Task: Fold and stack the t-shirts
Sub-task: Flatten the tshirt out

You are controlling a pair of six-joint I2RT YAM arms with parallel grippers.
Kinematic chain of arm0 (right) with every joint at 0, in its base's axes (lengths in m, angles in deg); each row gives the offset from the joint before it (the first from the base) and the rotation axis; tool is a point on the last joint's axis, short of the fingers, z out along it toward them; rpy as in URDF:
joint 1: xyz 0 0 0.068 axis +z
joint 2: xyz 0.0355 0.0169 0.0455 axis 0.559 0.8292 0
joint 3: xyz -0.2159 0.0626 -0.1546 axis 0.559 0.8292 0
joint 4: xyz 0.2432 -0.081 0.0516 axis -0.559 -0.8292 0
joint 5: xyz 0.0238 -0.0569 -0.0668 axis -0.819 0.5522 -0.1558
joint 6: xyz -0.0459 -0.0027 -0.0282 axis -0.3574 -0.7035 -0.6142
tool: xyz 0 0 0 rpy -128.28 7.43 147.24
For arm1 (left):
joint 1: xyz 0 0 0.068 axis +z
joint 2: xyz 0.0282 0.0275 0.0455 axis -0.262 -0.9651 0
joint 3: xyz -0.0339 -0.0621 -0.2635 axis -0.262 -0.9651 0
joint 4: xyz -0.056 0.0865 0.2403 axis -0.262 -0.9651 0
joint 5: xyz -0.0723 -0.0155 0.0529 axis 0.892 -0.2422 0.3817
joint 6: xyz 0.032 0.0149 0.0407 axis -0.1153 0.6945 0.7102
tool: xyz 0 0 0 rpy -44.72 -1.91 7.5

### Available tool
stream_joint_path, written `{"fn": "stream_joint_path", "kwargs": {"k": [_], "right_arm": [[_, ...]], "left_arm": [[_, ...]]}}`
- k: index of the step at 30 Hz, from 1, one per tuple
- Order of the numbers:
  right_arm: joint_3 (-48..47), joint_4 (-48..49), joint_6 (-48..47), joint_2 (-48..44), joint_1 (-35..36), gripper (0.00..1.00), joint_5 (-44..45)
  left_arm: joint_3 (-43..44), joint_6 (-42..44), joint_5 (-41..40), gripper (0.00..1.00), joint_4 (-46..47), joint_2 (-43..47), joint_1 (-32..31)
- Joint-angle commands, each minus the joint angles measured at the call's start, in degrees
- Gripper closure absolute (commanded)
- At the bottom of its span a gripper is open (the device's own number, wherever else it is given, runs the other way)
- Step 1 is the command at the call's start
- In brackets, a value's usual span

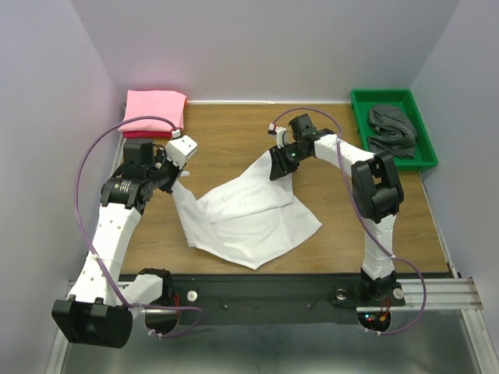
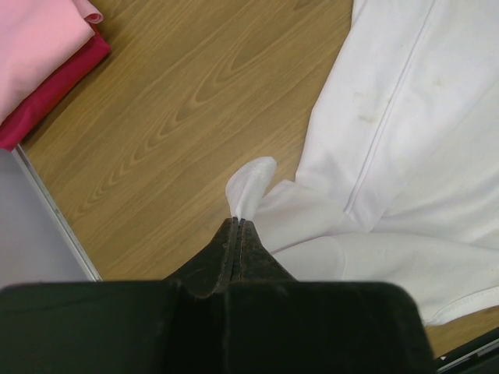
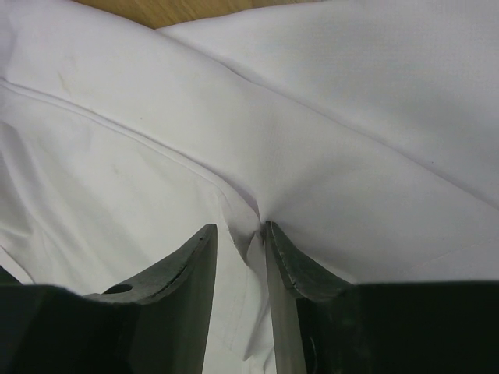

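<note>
A white t-shirt (image 1: 249,214) lies spread and rumpled in the middle of the wooden table. My left gripper (image 1: 178,175) is shut on a small tab of its left edge, which pokes out past the closed tips (image 2: 238,220) in the left wrist view. My right gripper (image 1: 279,167) is at the shirt's far corner. There its jaws (image 3: 238,230) stand apart around a raised fold of white cloth (image 3: 351,93) that touches the right finger only. A folded pink t-shirt (image 1: 154,109) lies at the far left corner. A crumpled dark grey t-shirt (image 1: 392,128) lies in the tray.
The green plastic tray (image 1: 425,160) stands at the far right corner. A darker red layer (image 2: 54,97) shows under the pink t-shirt (image 2: 31,47). Grey walls close in the table on three sides. A black rail with both arm bases runs along the near edge.
</note>
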Motion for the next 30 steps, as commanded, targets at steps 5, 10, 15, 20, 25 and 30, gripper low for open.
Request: {"fn": "stream_joint_path", "kwargs": {"k": [5, 10, 15, 20, 25, 30], "right_arm": [[0.3, 0.9, 0.4, -2.1, 0.4, 0.65, 0.0], [0.5, 0.8, 0.3, -2.4, 0.5, 0.55, 1.2], [0.9, 0.8, 0.3, -4.3, 0.6, 0.54, 2.2], [0.9, 0.6, 0.2, -3.4, 0.6, 0.55, 2.3], [0.9, 0.7, -0.4, -1.4, 0.8, 0.55, 3.5], [0.0, 0.7, -0.4, 0.2, 1.3, 0.55, 3.4]], "left_arm": [[-0.6, -0.2, 1.2, 1.0, 2.3, 0.5, 0.3], [-0.7, -0.1, 1.3, 1.0, 2.3, 0.5, 0.4], [-1.0, -0.3, 1.7, 1.0, 2.4, 0.2, 0.4], [-1.1, -0.7, 1.9, 1.0, 2.8, 0.1, 0.4], [-0.8, -0.6, 2.0, 1.0, 2.5, 0.2, 0.4], [-0.8, -0.6, 2.0, 1.0, 2.6, 0.0, 0.4]]}}
